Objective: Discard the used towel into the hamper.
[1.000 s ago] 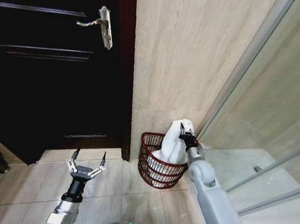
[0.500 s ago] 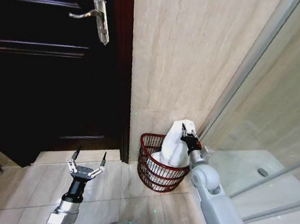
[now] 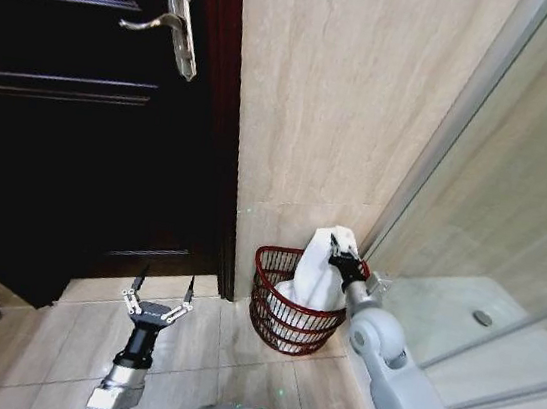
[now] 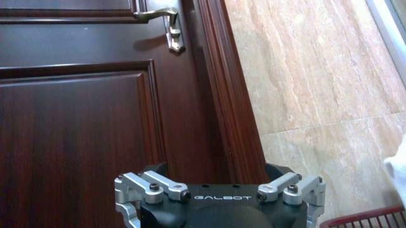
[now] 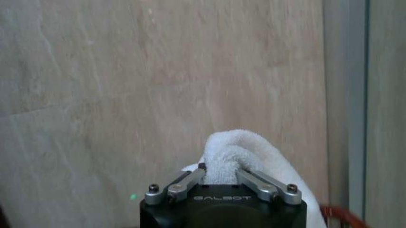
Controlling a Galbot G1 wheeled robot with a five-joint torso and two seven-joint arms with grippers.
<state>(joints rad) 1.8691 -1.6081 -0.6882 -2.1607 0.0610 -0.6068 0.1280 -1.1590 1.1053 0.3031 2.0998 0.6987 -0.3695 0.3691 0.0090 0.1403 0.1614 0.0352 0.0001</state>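
Nearest the robot, the left tool [image 3: 153, 311] hangs idle over the beige floor tiles [image 3: 62, 353], its fingers spread apart and holding nothing; in the left wrist view it faces the dark wooden door [image 4: 76, 118] and its lever handle [image 4: 166, 21].

Further out, the right tool [image 3: 344, 259] is clamped on the upper fold of the white towel [image 3: 320, 271]. The right wrist view shows its two fingers pinched together on a bunched hump of terry cloth. The towel's lower part already lies inside the hamper [image 3: 274, 316], a dark red open-weave basket standing on the floor in the corner, against the marble-look wall [image 3: 337, 102] and just beside the glass shower screen [image 3: 498, 224]. The top of the towel is held above the rim.

Compared with a second ago, the right tool has come lower and a little further over the hamper, so more of the towel has sunk into it and less stands above the rim. The whole scene has also shifted in the head view, which is the camera moving, not the hamper. By this reckoning the task is nearly done: the towel is in the right place but not yet let go, and its top could drape over the rim if released off-centre.
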